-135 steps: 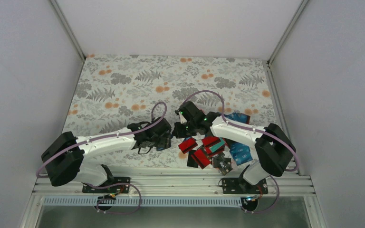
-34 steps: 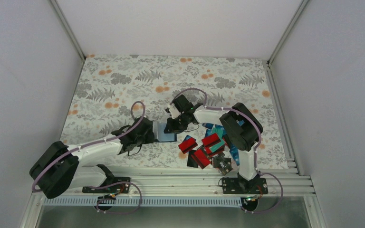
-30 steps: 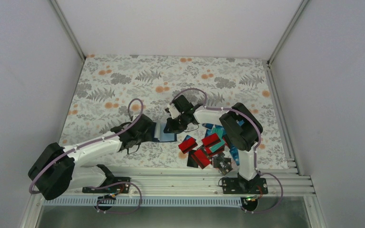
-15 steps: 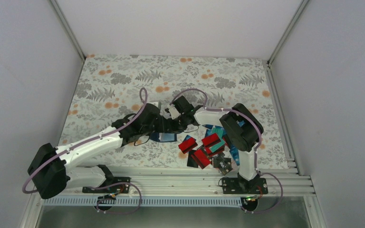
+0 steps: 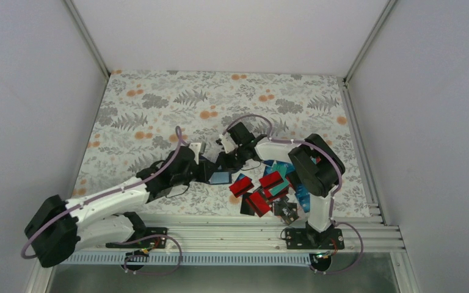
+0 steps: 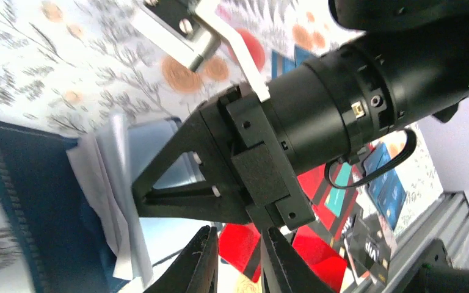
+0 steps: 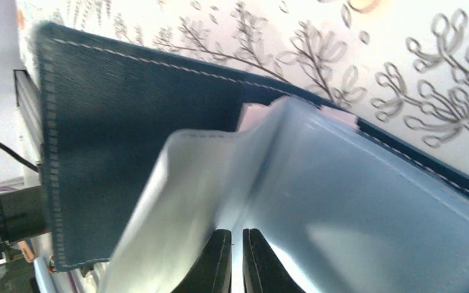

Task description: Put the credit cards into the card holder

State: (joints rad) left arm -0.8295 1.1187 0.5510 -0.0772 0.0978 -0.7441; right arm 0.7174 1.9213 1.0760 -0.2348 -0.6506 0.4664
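Observation:
The card holder (image 5: 220,178) lies open on the floral cloth, its navy cover (image 7: 128,110) partly raised and pale clear sleeves (image 7: 354,201) standing up from it. My right gripper (image 5: 225,163) reaches down onto it, jaws nearly together (image 7: 237,259) pinching a sleeve's fold. My left gripper (image 5: 210,171) sits just left of it. Its jaws (image 6: 239,264) stand a little apart with nothing between them, under the right gripper's black body. The navy cover (image 6: 24,201) shows at left there. The credit cards (image 5: 267,188) lie piled to the right; a red one (image 6: 244,244) shows beyond the left fingertips.
Blue cards (image 5: 309,196) and a black card (image 6: 366,241) lie at the pile's right and near side. An aluminium rail (image 5: 220,229) runs along the near edge. Grey walls close in the cloth on three sides. Purple cables loop over both arms.
My left arm rose, ending close beside the right gripper. The right gripper came down onto the sleeve. The holder shifted slightly right.

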